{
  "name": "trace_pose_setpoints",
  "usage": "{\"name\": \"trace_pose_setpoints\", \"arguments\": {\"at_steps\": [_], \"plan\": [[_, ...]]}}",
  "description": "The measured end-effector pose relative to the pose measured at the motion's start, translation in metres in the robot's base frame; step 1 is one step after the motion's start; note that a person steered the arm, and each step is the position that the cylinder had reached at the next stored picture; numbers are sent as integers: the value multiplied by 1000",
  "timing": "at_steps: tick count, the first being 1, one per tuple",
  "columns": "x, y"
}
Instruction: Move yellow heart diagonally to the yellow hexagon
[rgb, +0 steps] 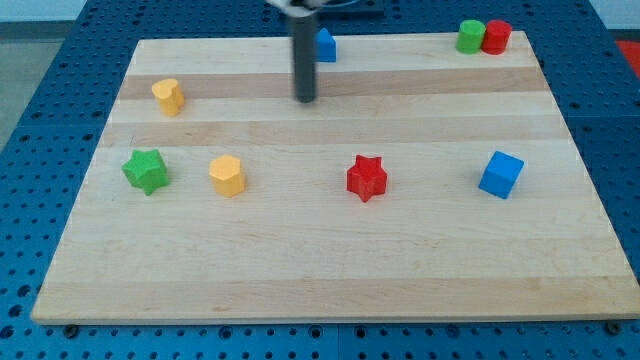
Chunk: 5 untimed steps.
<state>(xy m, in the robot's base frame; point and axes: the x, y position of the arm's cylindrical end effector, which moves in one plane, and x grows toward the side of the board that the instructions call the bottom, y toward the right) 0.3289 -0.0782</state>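
The yellow heart (168, 96) lies near the board's upper left. The yellow hexagon (227, 175) lies below it and to its right, at mid height. My tip (305, 99) stands on the board well to the right of the yellow heart, at about the same height, touching no block. The rod rises from it to the view's top edge.
A green star (146, 170) lies left of the yellow hexagon. A red star (366, 178) is at the centre. A blue cube (500, 174) is at the right. A blue block (325, 45) sits behind the rod. A green cylinder (470, 36) and a red cylinder (496, 36) touch at the upper right.
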Motion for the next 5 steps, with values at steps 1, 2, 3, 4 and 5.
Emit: {"name": "trace_pose_setpoints", "arguments": {"at_steps": [1,2,3,4,5], "plan": [[21,-89],[40,-171],[41,-226],[11,-223],[-12,-178]]}}
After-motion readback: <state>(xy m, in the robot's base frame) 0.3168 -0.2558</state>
